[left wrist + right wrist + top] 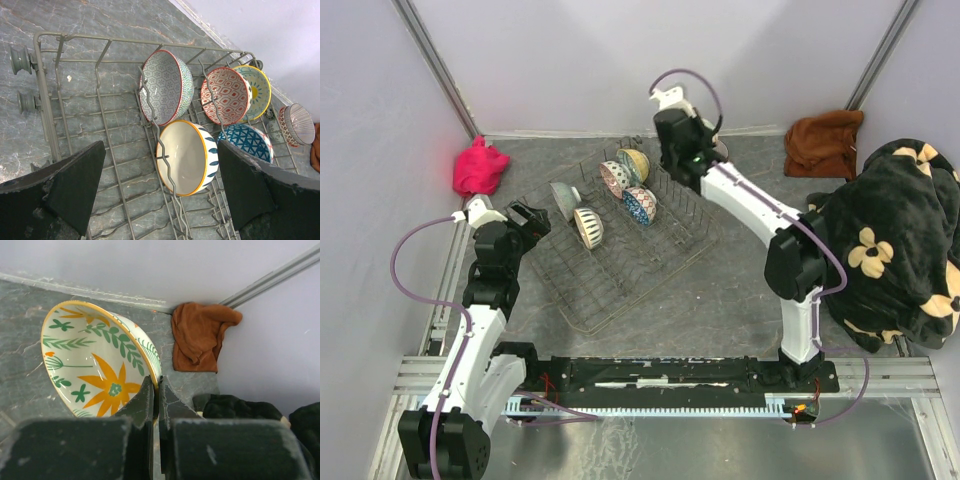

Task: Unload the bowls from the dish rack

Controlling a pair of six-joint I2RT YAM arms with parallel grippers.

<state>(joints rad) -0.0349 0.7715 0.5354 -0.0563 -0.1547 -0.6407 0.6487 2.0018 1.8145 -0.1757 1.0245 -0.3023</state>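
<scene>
Nearest, the left gripper (160, 150) is seen spread wide above the near part of the dish rack (75, 110), its dark, rough-edged fingers (70, 185) touching nothing. The rack is made of thin grey wire with wavy upright tines and is set on a table (720, 290) with a grey, marbled surface.

Five glossy round bowls are propped on edge among the tines:
- a white bowl (182, 157) with an orange rim and blue dashes outside
- a grey-green bowl (162, 87) rimmed in red
- a blue bowl (247, 140) patterned in triangles
- a red bowl (226, 95) patterned in diamonds
- a yellow bowl (257, 90)

A ribbed striped bowl (297, 125) past the rack's far corner is shown clearly by the left wrist view only.

Farther on, the right gripper (156, 395) is pinched onto the rim of a floral bowl (95, 365), cream inside with orange flowers and green leaves, held tilted over the table beyond the rack. In the top view it is largely hidden under the arm.

At the back, a crumpled brown cloth (200, 335) lies in the right corner and a red cloth (480, 168) at the left. A plush black blanket (895, 240) with pale flowers is heaped at the right.
</scene>
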